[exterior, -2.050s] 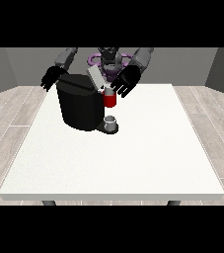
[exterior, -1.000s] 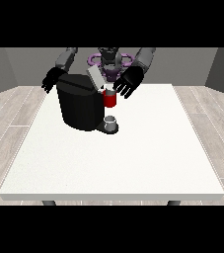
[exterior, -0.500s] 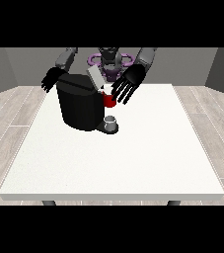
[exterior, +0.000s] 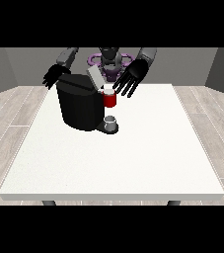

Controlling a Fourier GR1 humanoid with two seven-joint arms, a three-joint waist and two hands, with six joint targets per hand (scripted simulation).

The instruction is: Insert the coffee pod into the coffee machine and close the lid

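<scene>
The coffee machine looks like matt black plastic, with a pale grey lid and a smooth red front part. The table has a matt white, faintly speckled top, and the floor resembles pale wood planks.

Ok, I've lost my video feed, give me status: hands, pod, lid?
Both hands open, holding nothing: one at view's right above the red pod holder, other at view's left behind the coffee machine. Lid up. Pod itself not discernible.
</scene>
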